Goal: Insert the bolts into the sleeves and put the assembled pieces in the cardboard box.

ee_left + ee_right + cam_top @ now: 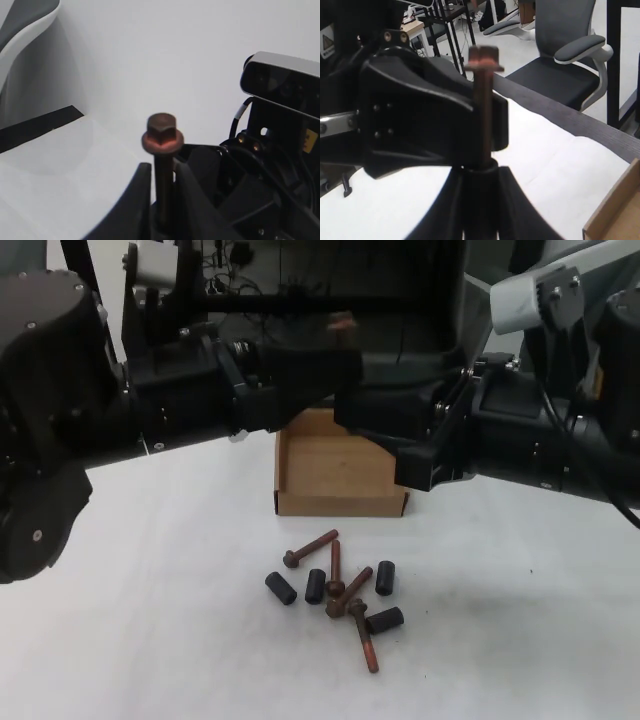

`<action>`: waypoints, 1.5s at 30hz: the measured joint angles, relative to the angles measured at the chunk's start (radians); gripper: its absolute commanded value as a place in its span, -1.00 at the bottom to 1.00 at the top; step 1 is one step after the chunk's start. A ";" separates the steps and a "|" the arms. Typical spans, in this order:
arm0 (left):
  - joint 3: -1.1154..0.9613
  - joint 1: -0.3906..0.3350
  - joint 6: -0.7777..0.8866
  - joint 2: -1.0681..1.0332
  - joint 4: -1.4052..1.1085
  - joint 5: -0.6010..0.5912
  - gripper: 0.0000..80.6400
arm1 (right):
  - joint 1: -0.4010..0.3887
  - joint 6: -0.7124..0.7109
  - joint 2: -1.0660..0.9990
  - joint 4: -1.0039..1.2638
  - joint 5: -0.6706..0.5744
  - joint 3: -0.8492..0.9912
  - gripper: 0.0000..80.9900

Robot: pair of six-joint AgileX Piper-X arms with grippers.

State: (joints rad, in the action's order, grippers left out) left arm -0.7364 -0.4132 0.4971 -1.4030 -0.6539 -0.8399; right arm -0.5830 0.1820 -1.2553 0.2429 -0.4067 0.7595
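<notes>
A rusty hex-head bolt [162,135] stands upright between the fingers of my left gripper [162,167], which is opening around its shaft. In the right wrist view the same bolt [482,100] runs down into a black sleeve [480,185], and my right gripper [481,172] is shut on that sleeve. The two grippers meet in the air above the open cardboard box [340,475], with the bolt head [340,325] on top. Several loose bolts [310,547] and black sleeves [281,588] lie on the white table in front of the box.
The left arm's black gripper body [420,115] sits right behind the bolt in the right wrist view. The right arm's wrist camera [280,80] is close by in the left wrist view. An office chair [565,55] stands beyond the table's edge.
</notes>
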 measured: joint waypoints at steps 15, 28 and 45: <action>0.000 0.019 0.105 0.013 -0.053 0.007 0.74 | 0.001 0.000 0.000 0.004 0.000 0.000 -0.99; -0.005 0.274 0.001 0.159 0.339 -0.173 -0.64 | 0.001 -0.091 0.000 -0.134 0.000 0.000 -0.99; -0.318 0.243 -0.624 0.399 1.637 0.471 -0.66 | 0.001 -0.128 0.000 -0.243 0.045 0.005 -0.99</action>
State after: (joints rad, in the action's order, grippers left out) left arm -1.0541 -0.1705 -0.1265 -1.0039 0.9835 -0.3687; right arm -0.5818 0.0541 -1.2553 0.0000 -0.3617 0.7642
